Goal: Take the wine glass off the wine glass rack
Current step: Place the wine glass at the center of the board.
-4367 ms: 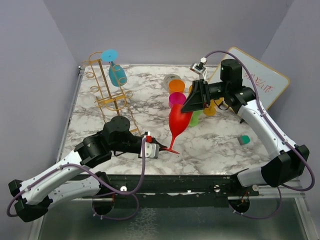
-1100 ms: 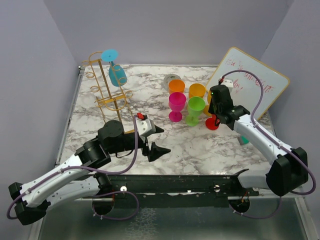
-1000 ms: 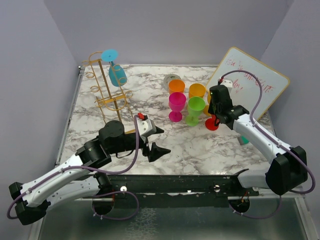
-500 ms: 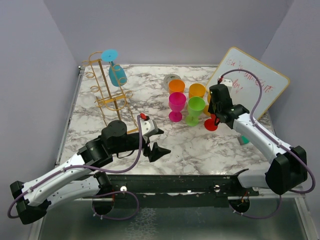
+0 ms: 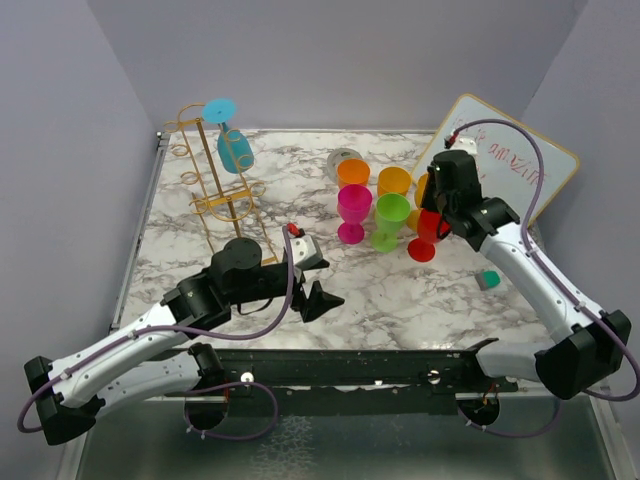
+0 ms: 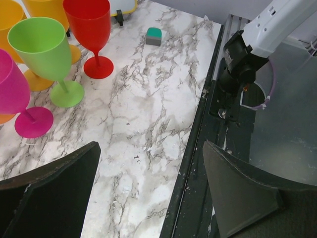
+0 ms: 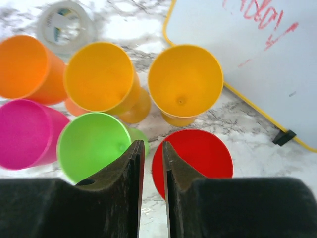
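My left gripper (image 6: 151,148): nearest, by table edge, fingers spread wide, nothing between. Teal block (image 5: 488,279): near right, alone. My right gripper (image 7: 152,146): above red glass (image 7: 198,153), fingers a slit apart, I see nothing held. Green glass (image 5: 392,210), pink glass (image 5: 353,200), orange glass (image 5: 353,172), yellow glass (image 5: 394,181): upright, clustered mid-table beside the red one. Whiteboard (image 5: 520,170): leaning, far right. Wine glass rack (image 5: 205,175): far left, with blue wine glass (image 5: 236,150) hanging on it bowl-down, foot on top

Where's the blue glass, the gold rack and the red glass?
blue wine glass (image 5: 236,152), top view, on its bowl.
wine glass rack (image 5: 227,205), top view, on its lower wire loops.
red wine glass (image 6: 90,22), left wrist view, on its bowl.
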`<state>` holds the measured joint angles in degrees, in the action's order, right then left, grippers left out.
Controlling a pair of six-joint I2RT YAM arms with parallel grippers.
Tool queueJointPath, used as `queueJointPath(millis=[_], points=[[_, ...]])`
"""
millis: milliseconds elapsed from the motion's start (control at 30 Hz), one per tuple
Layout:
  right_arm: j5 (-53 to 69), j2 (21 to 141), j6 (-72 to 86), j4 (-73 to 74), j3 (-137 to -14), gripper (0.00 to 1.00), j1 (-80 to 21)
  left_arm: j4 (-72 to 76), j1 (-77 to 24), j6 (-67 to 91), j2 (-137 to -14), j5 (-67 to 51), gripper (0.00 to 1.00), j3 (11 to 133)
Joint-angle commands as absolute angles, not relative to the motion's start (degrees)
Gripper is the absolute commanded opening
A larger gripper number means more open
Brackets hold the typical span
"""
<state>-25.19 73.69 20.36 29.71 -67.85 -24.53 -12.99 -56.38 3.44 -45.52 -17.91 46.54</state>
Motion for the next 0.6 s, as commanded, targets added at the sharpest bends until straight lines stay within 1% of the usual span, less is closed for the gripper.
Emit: queueJointPath(millis=[0,100,267,400,500,567], points=[[-16.44,69.72,19.24,31.35,-71.31,0.27,-24.61,-13.62,-56.25,4.93,-45.55,-16.21,0.86,49.75],[-7.36,67.15,19.27,28.98,-71.14,0.30,-24.62,-13.62,-56.25,5.62,-45.61,-15.70,0.86,50.37],[5.74,64.42,20.25,24.77,-70.15,0.38,-24.61,-13.74,-56.25,5.26,-44.48,-15.76,0.87,49.92],[16.98,64.63,20.50,22.30,-69.60,0.45,-24.70,-14.81,-56.25,4.65,-42.50,-15.91,0.87,49.53],[22.41,65.97,23.68,18.67,-66.59,0.46,-25.83,-14.77,-56.25,3.38,-40.69,-18.51,0.87,48.83],[21.78,67.32,24.25,16.70,-65.12,0.46,-29.18,-15.12,-56.25,2.67,-39.80,-19.64,0.87,48.69]])
